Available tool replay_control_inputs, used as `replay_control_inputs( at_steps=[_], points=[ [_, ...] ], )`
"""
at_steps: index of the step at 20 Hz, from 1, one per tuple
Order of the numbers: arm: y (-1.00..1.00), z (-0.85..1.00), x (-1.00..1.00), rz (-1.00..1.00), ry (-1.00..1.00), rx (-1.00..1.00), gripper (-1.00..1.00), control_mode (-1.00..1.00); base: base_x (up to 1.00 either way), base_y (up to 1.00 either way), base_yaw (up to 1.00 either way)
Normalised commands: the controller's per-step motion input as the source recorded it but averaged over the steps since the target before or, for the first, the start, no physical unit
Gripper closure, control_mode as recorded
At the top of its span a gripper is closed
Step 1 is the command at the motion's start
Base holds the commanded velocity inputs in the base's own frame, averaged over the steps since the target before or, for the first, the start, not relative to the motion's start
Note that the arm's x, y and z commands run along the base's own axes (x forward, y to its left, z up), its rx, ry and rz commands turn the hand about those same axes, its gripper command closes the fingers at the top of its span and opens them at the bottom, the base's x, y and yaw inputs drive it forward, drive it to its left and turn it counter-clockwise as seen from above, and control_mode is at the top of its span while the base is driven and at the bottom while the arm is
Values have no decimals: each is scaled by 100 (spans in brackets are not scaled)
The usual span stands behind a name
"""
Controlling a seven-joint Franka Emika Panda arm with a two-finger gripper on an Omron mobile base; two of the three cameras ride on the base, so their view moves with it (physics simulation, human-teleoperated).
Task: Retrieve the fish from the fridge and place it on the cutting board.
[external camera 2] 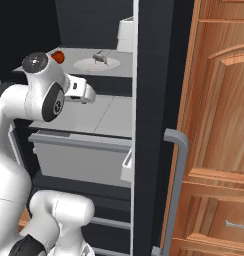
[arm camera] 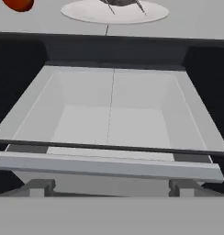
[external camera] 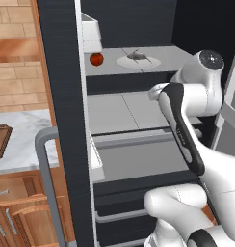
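fish: small grey-silver spiky fish was lying on white round plate, 12 o'clock.
gripper: jaw state not discernible; nothing seen held.
approach: should be lowered centred over body, red fruit avoided.

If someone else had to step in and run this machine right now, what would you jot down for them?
Gripper: open, holding nothing, facing into the fridge toward its light grey drawer.
Fish: lies on the white plate on the fridge shelf, beside a red round fruit.
Cutting board: on the counter left of the fridge, only one end in view.
Done: fridge door open.
Left: reach up to the shelf, grasp the fish, carry it to the board.
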Motion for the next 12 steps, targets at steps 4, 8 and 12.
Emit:
replay_control_inputs(
  at_steps=[4,8,12],
  points=[
    [0,73,-1,0,-2,0,-100,-100,0,0,0],
    [0,65,0,-1,-19,0,-100,-100,0,0,0],
    [0,57,0,0,-25,0,-100,-100,0,0,0]
  ],
)
